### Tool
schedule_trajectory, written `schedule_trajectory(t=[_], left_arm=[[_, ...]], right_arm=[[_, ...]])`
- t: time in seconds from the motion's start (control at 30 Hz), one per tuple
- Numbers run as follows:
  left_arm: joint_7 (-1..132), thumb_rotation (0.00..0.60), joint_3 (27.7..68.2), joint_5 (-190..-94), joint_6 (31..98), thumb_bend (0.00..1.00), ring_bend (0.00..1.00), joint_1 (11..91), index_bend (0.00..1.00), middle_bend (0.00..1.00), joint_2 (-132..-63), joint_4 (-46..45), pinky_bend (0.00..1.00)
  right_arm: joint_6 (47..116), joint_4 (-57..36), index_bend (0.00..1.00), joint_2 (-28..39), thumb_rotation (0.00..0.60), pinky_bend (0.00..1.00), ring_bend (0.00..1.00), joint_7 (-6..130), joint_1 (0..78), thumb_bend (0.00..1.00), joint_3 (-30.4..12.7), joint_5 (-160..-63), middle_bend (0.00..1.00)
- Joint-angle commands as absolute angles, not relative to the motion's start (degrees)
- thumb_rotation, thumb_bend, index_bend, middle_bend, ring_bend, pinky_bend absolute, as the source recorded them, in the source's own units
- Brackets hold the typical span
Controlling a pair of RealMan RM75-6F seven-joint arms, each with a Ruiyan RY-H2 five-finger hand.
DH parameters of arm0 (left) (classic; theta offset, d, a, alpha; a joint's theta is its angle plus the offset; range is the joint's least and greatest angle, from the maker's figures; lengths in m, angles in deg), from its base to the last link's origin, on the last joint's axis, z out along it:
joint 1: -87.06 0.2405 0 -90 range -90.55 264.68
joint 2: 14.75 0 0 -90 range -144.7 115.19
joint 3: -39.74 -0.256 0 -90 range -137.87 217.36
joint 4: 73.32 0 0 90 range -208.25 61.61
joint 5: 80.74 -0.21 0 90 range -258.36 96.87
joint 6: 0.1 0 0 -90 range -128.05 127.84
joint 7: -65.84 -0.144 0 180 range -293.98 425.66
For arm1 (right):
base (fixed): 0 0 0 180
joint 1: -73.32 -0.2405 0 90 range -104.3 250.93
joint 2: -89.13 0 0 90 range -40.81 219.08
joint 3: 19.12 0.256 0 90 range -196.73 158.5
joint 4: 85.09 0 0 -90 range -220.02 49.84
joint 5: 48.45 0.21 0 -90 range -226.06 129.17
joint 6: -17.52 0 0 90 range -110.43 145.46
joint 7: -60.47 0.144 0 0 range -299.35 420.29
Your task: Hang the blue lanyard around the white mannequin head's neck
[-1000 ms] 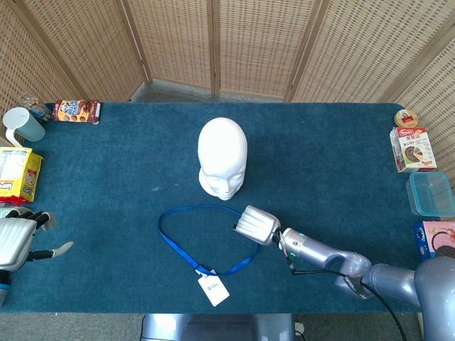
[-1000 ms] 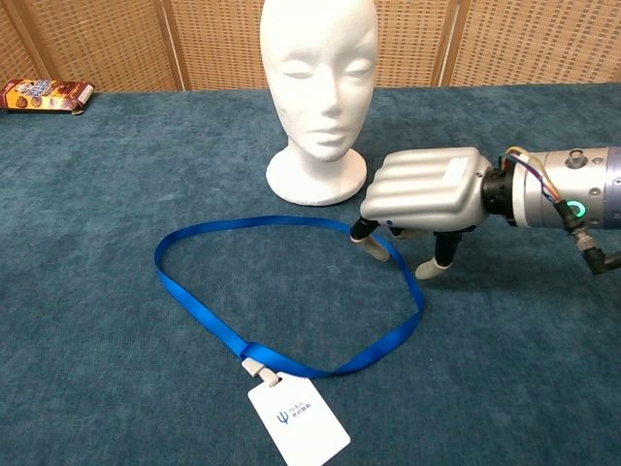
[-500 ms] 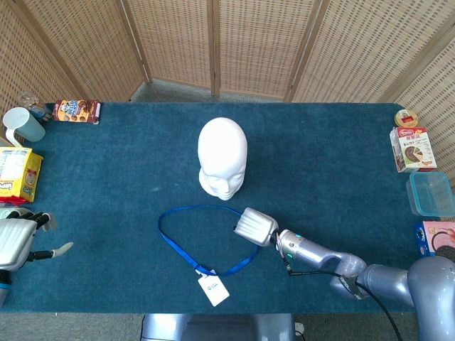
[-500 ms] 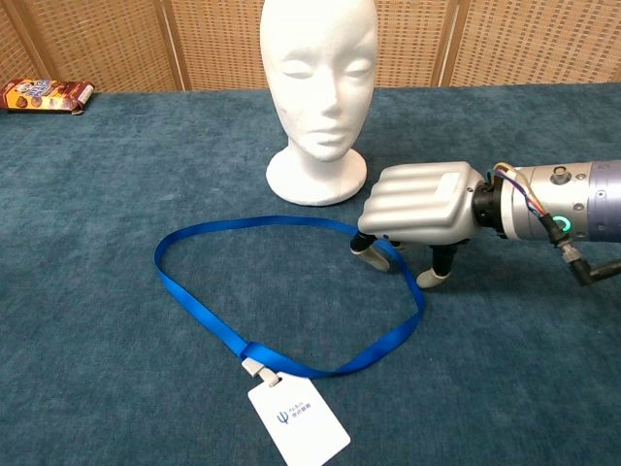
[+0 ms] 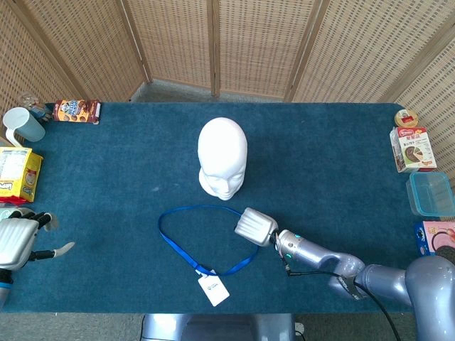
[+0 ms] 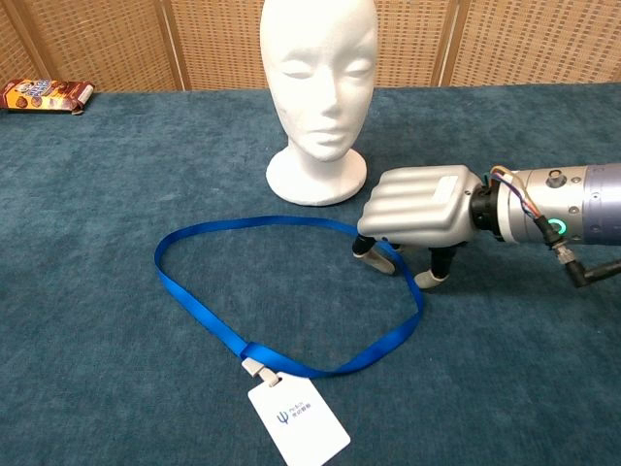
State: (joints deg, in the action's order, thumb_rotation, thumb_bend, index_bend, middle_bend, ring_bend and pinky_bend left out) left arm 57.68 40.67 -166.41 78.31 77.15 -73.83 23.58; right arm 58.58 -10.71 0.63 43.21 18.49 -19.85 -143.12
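Head view: right robot hand [image 5: 256, 225] has crept left onto the blue lanyard [image 5: 186, 211], which lies flat on the worktop [image 5: 114, 170] before the mannequin head [image 5: 222, 158]. Left robot hand [image 5: 18, 240] idles, open.

Chest view: right fingertips [image 6: 363, 249] now straddle the strap; closure unclear. Pickup looks imminent.

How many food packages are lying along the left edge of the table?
2 fully visible. A brown snack pack lies at the far left corner, beside the blue cup; a yellow bag lies nearer, at the left edge. More may lie outside the frame.
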Motion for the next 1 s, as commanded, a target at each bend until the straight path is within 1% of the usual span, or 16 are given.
schedule_trajectory(t=[0.03,0.43,0.83,1.0], left_arm=[[57.6,0.277,40.7,-166.3,78.2,0.08,0.53,77.1,0.49,0.54,-73.8,23.6,0.31],[57.4,0.274,40.6,-166.2,78.0,0.08,0.53,77.0,0.49,0.54,-73.7,23.8,0.31],[57.5,0.274,40.4,-166.1,77.7,0.08,0.53,76.9,0.49,0.54,-73.6,23.9,0.31],[57.6,0.276,40.4,-166.1,77.6,0.08,0.53,76.8,0.49,0.54,-73.6,23.8,0.31]], right_arm=[[58.5,-10.9,0.54,0.4,0.6,1.0,1.0,43.3,18.4,0.29,-19.9,-142.8,1.0],[58.7,-11.4,0.56,-0.4,0.6,1.0,1.0,43.7,18.3,0.31,-19.9,-141.7,1.0],[58.7,-11.7,0.57,-0.8,0.6,1.0,1.0,43.8,18.3,0.39,-19.8,-140.5,1.0],[58.8,-11.7,0.57,-0.9,0.6,1.0,1.0,44.0,18.3,0.4,-19.8,-140.1,1.0]])
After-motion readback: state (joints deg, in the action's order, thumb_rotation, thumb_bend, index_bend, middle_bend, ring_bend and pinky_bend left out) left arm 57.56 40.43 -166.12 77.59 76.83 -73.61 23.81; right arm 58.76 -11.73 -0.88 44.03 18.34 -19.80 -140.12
